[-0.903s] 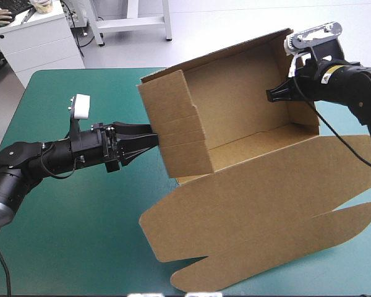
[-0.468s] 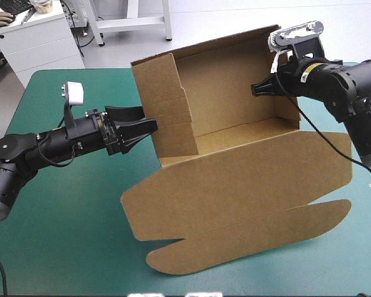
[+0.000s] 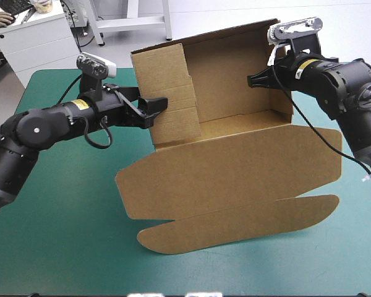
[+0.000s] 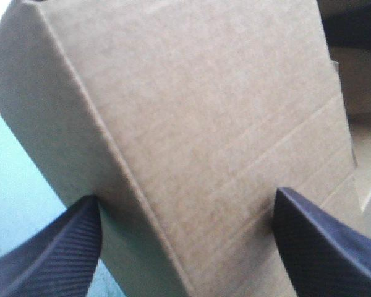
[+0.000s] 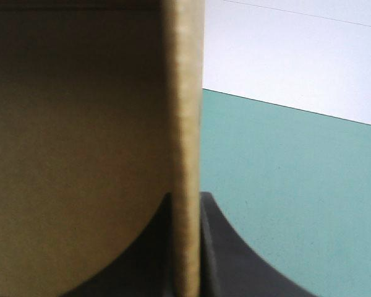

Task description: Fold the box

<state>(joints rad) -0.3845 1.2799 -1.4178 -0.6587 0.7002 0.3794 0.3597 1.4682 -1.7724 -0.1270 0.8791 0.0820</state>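
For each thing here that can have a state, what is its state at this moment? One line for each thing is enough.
box, partly folded: back and end walls raised into an open tray, lid spread out in front, not folded over.
left gripper, open, fingers apart against the outside of the box's left end wall.
right gripper, shut on the box, pinching the edge of its right end wall.

Teal-green table cover (image 3: 62, 247), pale grey floor (image 3: 222, 12) beyond, white drawer cabinet (image 3: 37, 43) far left
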